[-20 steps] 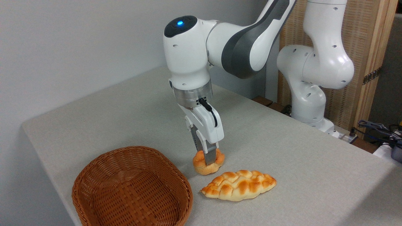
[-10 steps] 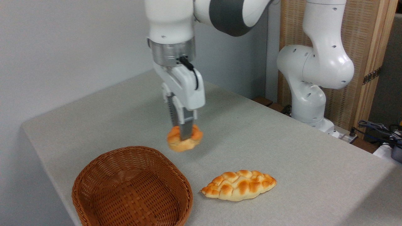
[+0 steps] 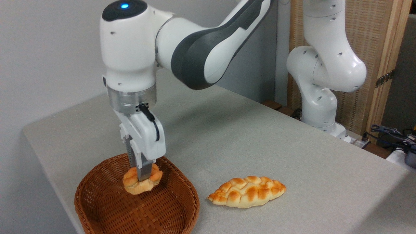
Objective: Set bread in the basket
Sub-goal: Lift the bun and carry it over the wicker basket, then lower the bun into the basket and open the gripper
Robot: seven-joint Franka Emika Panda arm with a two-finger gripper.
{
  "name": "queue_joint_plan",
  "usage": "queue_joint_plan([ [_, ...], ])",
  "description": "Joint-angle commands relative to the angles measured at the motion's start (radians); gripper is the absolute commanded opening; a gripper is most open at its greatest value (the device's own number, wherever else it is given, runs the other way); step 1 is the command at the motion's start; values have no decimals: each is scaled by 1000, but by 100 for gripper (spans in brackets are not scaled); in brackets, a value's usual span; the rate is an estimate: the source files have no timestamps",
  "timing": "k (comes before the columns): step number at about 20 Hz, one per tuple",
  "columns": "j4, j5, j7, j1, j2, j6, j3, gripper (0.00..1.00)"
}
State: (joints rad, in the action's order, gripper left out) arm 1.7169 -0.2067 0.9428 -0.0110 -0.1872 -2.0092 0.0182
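Note:
My gripper (image 3: 141, 177) is shut on the bread (image 3: 142, 179), a small round bun with an orange cracked top and paler base. The bun hangs over the inside of the brown wicker basket (image 3: 107, 211) at the table's front left, near the basket's back half. Whether the bun touches the basket floor I cannot tell. The near finger (image 3: 143, 170) crosses the front of the bun; the far finger is mostly hidden behind it.
A longer braided loaf (image 3: 247, 191) lies on the grey table (image 3: 260, 139) just right of the basket. The arm's white base (image 3: 320, 107) stands at the back right, with cables (image 3: 393, 133) beyond the table's right edge. A wall runs along the left.
The gripper lifted the bun off the table beside the braided loaf, carried it left, and lowered it over the basket. The loaf and basket stayed put.

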Motion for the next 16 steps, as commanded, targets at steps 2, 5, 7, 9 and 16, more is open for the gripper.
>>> queue_joint_plan([
  [2,-22,-6,-81,3,-24,-5,26,100],
  [5,-22,-17,-160,3,-32,-6,52,100],
  [7,-22,-16,-234,3,-35,-13,63,100],
  [9,-22,-16,-237,3,-35,-17,65,100],
  [16,-23,-17,-242,3,-35,-28,65,100],
])
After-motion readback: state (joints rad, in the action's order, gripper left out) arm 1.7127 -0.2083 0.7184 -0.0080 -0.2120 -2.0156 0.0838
